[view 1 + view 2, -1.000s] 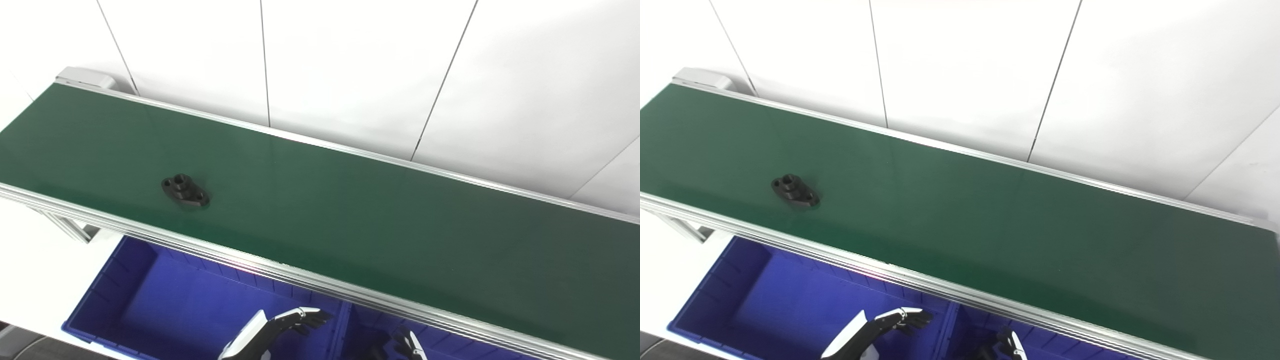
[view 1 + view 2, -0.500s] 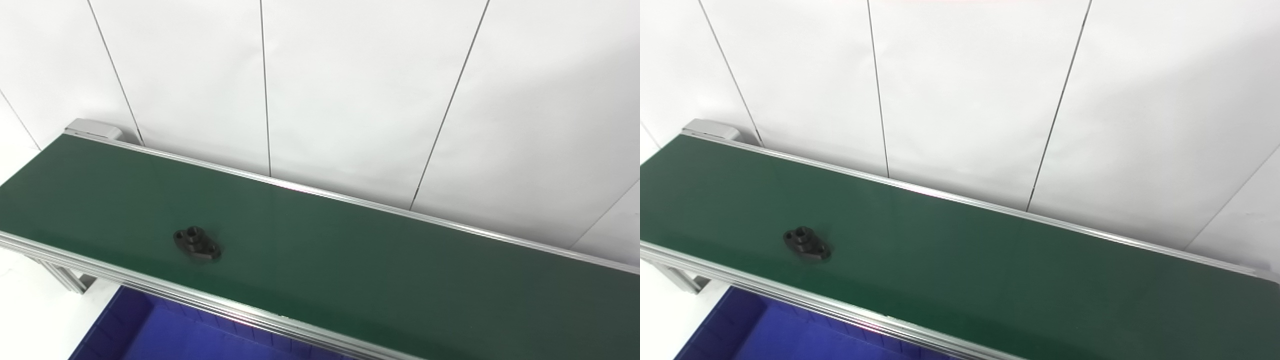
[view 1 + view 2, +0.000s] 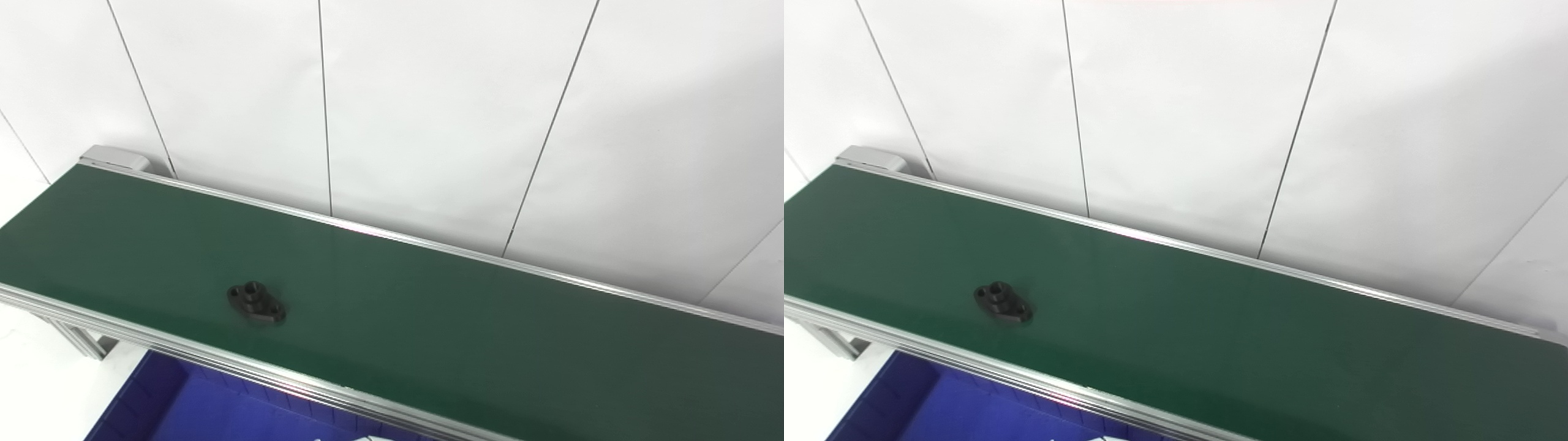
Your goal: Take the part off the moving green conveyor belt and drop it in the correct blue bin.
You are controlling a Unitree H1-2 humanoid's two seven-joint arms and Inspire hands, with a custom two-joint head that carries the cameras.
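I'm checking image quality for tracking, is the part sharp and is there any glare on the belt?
Left eye view: part slightly smeared, dark against the belt, with a faint pale sheen near mid-belt. Right eye view: same soft edges, no strong glare.

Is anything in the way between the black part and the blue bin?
Only the belt's silver rail lies between the black part and the blue bin below; the part must clear it. No robot hand shows clearly.
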